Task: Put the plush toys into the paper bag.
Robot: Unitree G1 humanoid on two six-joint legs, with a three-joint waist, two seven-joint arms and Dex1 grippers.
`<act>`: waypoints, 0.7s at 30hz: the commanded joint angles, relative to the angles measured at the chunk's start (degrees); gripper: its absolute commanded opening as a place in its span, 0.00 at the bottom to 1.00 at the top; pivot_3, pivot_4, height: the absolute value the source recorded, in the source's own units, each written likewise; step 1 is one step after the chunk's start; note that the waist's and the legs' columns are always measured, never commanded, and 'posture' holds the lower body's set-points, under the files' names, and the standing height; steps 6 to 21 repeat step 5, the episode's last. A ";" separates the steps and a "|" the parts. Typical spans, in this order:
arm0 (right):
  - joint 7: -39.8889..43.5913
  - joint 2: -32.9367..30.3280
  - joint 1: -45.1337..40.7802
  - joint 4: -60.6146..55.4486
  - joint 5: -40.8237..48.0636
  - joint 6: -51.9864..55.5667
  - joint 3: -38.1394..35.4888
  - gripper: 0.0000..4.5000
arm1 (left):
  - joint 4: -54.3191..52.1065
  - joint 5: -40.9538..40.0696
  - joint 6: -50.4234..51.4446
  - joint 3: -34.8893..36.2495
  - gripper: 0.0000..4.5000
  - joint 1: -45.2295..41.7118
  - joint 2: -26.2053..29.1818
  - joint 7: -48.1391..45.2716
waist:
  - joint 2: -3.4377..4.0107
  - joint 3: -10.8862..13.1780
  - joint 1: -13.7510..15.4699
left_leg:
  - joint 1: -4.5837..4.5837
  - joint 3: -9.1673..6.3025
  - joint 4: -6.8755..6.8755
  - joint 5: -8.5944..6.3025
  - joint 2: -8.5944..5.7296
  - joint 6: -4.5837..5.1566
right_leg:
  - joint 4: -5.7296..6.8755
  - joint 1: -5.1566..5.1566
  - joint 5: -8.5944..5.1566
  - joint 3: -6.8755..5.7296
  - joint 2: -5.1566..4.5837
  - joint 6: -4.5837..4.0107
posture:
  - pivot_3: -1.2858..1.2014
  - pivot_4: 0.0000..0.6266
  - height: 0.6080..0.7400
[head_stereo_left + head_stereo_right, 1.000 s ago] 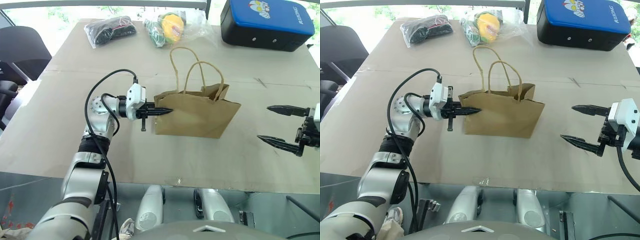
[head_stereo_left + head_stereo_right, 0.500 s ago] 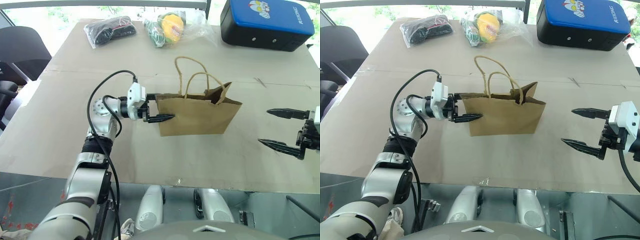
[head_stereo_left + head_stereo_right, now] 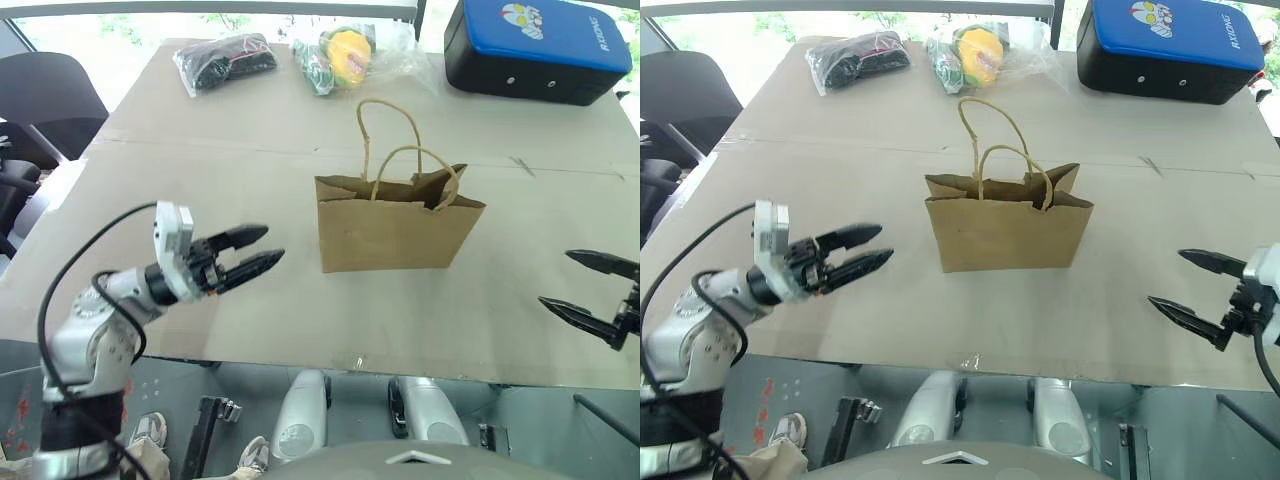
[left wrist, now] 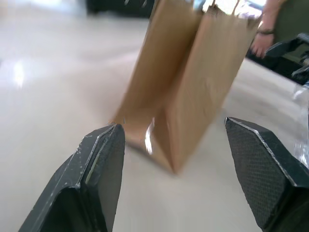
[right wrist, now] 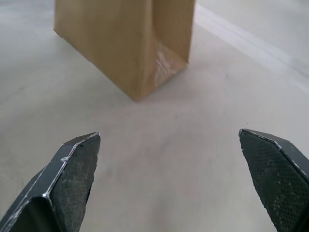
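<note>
The table (image 3: 150, 140) is wide and covered with a pale grey-beige sheet. At its far right corner stands a black case with a blue lid (image 3: 545, 45). The paper bag (image 3: 395, 225) stands upright near the middle of the table, its mouth open to the top and its two twine handles rising above it. Plush toys can be seen on the table; if any lie inside the bag cannot be told.

At the far edge, a clear plastic bag with a yellow-green toy (image 3: 340, 55) lies just left of the case, and a second clear bag with dark contents (image 3: 225, 60) lies further to the left.

The left gripper (image 3: 248, 250) hovers over the near left part of the table, apart from the bag, with its two black fingers spread and nothing between them; it points toward the bag. The right gripper (image 3: 590, 290) is at the right side, well apart from the bag, and its fingers are wide spread and empty too.

In the left wrist view a person's hand (image 4: 263, 41) shows behind the bag.
</note>
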 commanded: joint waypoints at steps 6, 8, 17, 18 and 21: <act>1.59 -1.24 2.32 3.87 -1.79 -2.94 -4.86 1.00 | -3.77 0.27 -0.46 7.13 0.79 10.51 3.90 -0.08 | 0.01 0.00 -0.04 | 0.12 0.06 -0.01 -0.01 0.04 0.01 | 0.01 0.01 -0.14 0.04 0.06 -0.20 | 0.52 0.24 1.00; 1.59 -1.24 2.32 3.87 -1.79 -2.94 -4.86 1.00 | -3.77 0.27 -0.46 7.13 0.79 10.51 3.90 -0.08 | 0.01 0.00 -0.04 | 0.12 0.06 -0.01 -0.01 0.04 0.01 | 0.01 0.01 -0.14 0.04 0.06 -0.20 | 0.52 0.24 1.00; 1.59 -1.24 2.32 3.87 -1.79 -2.94 -4.86 1.00 | -3.77 0.27 -0.46 7.13 0.79 10.51 3.90 -0.08 | 0.01 0.00 -0.04 | 0.12 0.06 -0.01 -0.01 0.04 0.01 | 0.01 0.01 -0.14 0.04 0.06 -0.20 | 0.52 0.24 1.00; 1.59 -1.24 2.32 3.87 -1.79 -2.94 -4.86 1.00 | -3.77 0.27 -0.46 7.13 0.79 10.51 3.90 -0.08 | 0.01 0.00 -0.04 | 0.12 0.06 -0.01 -0.01 0.04 0.01 | 0.01 0.01 -0.14 0.04 0.06 -0.20 | 0.52 0.24 1.00; 1.59 -1.24 2.32 3.87 -1.79 -2.94 -4.86 1.00 | -3.77 0.27 -0.46 7.13 0.79 10.51 3.90 -0.08 | 0.01 0.00 -0.04 | 0.12 0.06 -0.01 -0.01 0.04 0.01 | 0.01 0.01 -0.14 0.04 0.06 -0.20 | 0.52 0.24 1.00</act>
